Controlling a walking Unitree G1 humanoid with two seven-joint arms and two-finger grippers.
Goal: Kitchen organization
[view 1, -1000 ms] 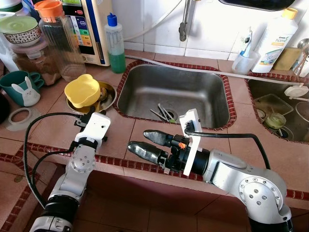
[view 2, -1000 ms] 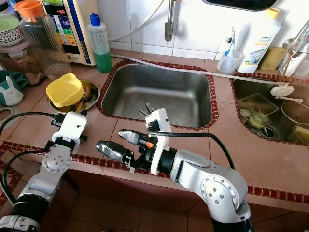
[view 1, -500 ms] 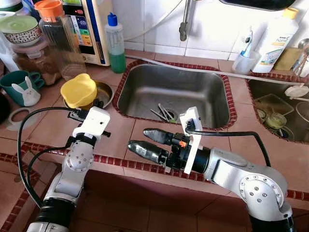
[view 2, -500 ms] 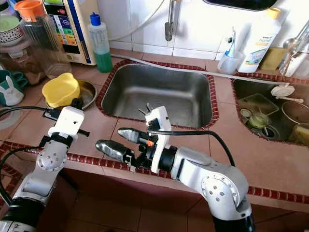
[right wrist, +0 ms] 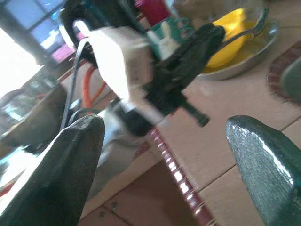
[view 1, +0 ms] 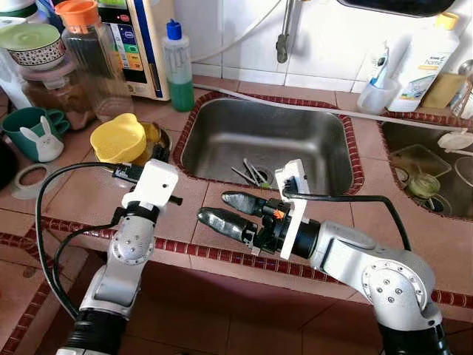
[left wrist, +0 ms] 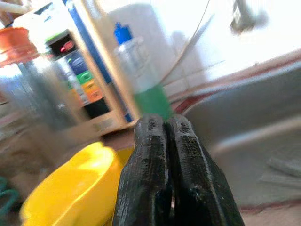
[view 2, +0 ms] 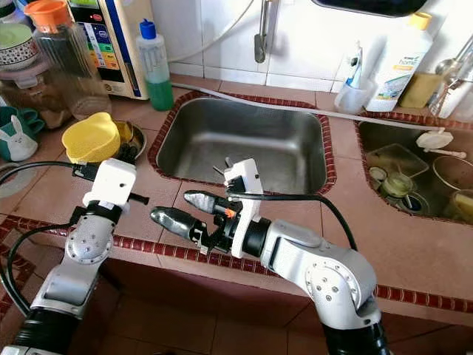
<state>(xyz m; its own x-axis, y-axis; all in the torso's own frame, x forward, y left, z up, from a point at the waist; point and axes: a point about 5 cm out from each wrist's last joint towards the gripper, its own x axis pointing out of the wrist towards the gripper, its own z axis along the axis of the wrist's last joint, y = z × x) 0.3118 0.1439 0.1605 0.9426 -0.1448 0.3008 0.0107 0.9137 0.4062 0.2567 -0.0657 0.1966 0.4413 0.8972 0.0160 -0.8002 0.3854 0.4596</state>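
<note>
On counter left of sink (view 1: 266, 144) | my left gripper (view 2: 127, 153) pinched closed, empty, beside yellow bowl (view 1: 118, 138) | right gripper (view 1: 233, 212) spread open, empty | organizing barely begun.

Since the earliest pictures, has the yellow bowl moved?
Yes. The yellow bowl has shifted slightly left on the metal dish, pushed by the left gripper.
</note>
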